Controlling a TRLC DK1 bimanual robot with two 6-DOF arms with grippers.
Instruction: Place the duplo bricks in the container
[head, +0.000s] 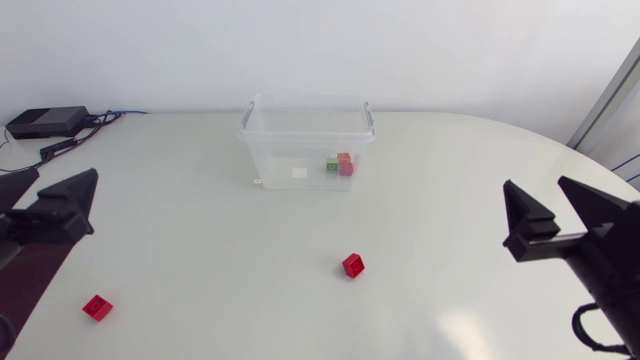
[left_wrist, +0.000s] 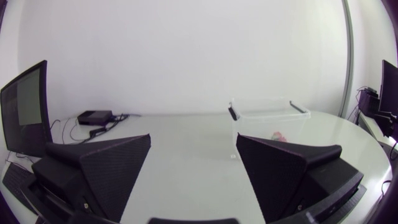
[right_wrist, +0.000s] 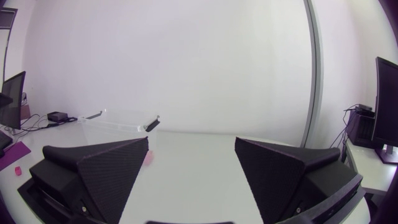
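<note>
Clear container (head: 305, 140) by the middle of the worktop's far edge; holds a green brick (head: 331, 166) touching a pinkish brick (head: 346, 163). Red brick (head: 353, 265) loose mid-worktop, nearer the near edge; second red brick (head: 97, 307) towards the near left corner. Left gripper (left_wrist: 193, 142) and right gripper (right_wrist: 191, 143) at the side edges, fingers spread wide, gripping nothing.

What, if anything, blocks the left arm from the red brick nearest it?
Probably nothing, so likely yes. That red brick lies alone on bare table close by the left arm, with nothing between them. Its jaws stand open and empty, as the left wrist view shows.
</note>
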